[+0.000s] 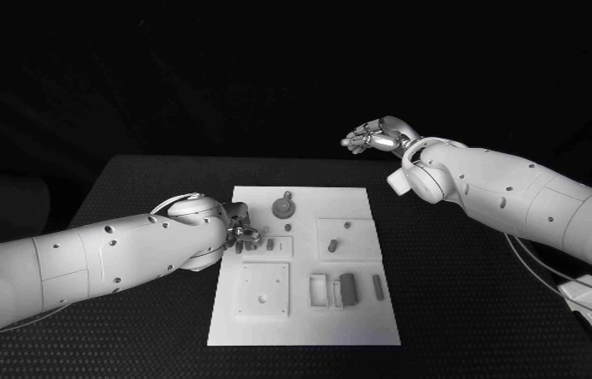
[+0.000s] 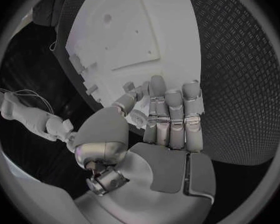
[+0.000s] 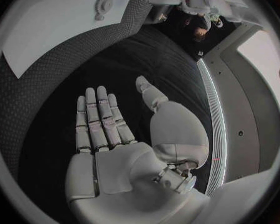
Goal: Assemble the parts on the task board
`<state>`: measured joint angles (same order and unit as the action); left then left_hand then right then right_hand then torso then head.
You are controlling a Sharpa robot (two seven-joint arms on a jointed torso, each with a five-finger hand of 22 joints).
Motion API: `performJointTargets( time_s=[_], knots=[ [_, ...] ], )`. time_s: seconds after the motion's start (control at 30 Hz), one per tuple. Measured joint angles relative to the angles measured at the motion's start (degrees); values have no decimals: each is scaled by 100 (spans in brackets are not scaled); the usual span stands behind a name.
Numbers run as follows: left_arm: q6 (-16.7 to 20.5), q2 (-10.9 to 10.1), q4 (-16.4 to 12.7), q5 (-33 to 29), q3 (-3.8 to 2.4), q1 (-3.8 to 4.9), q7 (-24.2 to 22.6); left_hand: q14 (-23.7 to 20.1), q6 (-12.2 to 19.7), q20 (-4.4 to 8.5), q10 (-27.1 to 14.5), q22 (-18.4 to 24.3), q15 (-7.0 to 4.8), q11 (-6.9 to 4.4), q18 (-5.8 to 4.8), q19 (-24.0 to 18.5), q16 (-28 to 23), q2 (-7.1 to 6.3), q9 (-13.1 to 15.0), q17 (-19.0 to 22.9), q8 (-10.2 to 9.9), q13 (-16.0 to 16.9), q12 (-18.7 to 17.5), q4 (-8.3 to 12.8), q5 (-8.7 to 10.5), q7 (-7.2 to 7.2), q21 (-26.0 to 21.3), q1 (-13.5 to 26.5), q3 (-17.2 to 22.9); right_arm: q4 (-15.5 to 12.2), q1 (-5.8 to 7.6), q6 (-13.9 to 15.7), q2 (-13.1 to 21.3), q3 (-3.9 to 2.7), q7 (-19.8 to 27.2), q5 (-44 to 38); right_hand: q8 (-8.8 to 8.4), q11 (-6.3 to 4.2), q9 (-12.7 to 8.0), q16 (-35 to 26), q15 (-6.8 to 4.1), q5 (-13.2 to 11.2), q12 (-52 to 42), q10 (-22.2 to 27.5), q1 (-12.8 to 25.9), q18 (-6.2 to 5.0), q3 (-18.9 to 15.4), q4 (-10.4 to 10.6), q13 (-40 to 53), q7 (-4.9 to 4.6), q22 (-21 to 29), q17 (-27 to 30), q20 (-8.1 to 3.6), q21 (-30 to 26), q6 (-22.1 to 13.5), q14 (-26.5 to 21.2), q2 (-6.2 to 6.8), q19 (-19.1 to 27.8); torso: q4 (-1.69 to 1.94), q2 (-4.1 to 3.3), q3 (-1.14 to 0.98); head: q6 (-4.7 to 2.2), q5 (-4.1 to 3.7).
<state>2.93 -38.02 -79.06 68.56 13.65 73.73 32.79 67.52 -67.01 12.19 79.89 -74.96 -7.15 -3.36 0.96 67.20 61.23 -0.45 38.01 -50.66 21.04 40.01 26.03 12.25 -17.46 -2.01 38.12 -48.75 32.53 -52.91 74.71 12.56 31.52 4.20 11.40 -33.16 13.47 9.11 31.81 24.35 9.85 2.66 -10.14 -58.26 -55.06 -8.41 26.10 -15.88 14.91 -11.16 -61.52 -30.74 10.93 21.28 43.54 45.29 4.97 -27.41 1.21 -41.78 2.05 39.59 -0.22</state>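
Nearest you on the task board [image 1: 304,332], along its near edge, you have a square recessed plate [image 1: 265,289] toward the near left corner, and just right of it a row of upright slotted holders [image 1: 327,290] with a dark bar-shaped part [image 1: 349,287] and a thinner one [image 1: 377,287] beside them. Mid-board, a small dark peg [image 1: 332,244] lies in the square recess on the right side. At the left edge of the board, your left hand [image 1: 238,232] rests with its fingers [image 2: 172,115] drawn together over the board; whether they pinch a part, you cannot tell. Toward the far edge stands a round knobbed part [image 1: 285,206]. Beyond the table's far right corner, your right hand [image 3: 115,149] hangs well clear of the board, fingers straight and slightly spread, holding nothing.
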Motion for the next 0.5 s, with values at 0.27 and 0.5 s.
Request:
performJointTargets(
  time_s=[0.27,0.5],
  knots=[
    [2,-4,1,-12,6,-16,-9,-92,110,69,-60,0,-14,10,5,-70,0,-449,-14,118,-24,-50,0,-335,417,-54,-40,287,-225,2,0,0,1,0,-2,0,0,0,0,-21,19,0,0,0,0,0,0,0,-7,-19,-1,0,21,0,-19,-19,0,21,4,1,3,0,-9],
    [18,-6,2,-20,6,-16,-11,-130,178,50,-119,0,-12,51,38,-90,0,-574,-20,177,-62,-82,-24,-376,417,-79,-67,321,-266,5,0,0,-1,0,-3,1,0,0,-5,-21,19,0,0,0,0,0,0,0,-15,-19,0,-5,21,-5,-19,-19,0,21,4,3,3,0,-10]
  ],
)
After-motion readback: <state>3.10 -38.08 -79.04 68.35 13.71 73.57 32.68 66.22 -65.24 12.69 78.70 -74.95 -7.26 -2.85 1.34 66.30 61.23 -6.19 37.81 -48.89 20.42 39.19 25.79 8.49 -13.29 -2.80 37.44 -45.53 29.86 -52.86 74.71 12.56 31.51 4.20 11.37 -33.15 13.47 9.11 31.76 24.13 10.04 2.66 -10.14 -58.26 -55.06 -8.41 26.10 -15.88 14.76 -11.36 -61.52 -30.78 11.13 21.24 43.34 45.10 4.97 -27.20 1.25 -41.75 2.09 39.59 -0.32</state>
